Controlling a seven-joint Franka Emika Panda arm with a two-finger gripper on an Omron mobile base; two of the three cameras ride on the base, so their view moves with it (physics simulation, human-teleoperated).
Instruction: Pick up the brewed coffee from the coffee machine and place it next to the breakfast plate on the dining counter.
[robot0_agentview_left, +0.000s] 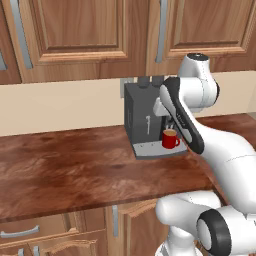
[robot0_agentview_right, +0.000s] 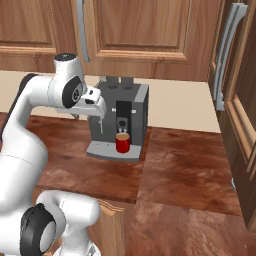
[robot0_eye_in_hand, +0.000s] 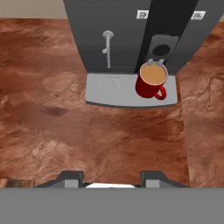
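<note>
Brewed coffee (robot0_eye_in_hand: 152, 79) sits on the drip tray (robot0_eye_in_hand: 109, 89) of the coffee machine (robot0_eye_in_hand: 122, 35), under the spout; mug rigid, likely slick, filled and spillable; grasp the body, level; my gripper (robot0_eye_in_hand: 111, 177) stands partly open, holding nothing.

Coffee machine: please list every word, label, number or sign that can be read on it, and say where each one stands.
No text can be read.
The coffee machine has two small white labels at the top of its front in the hand view: too small and blurred to read.
A small white mark on its side in the left base view: unreadable.
The red mug bears no sign.
</note>
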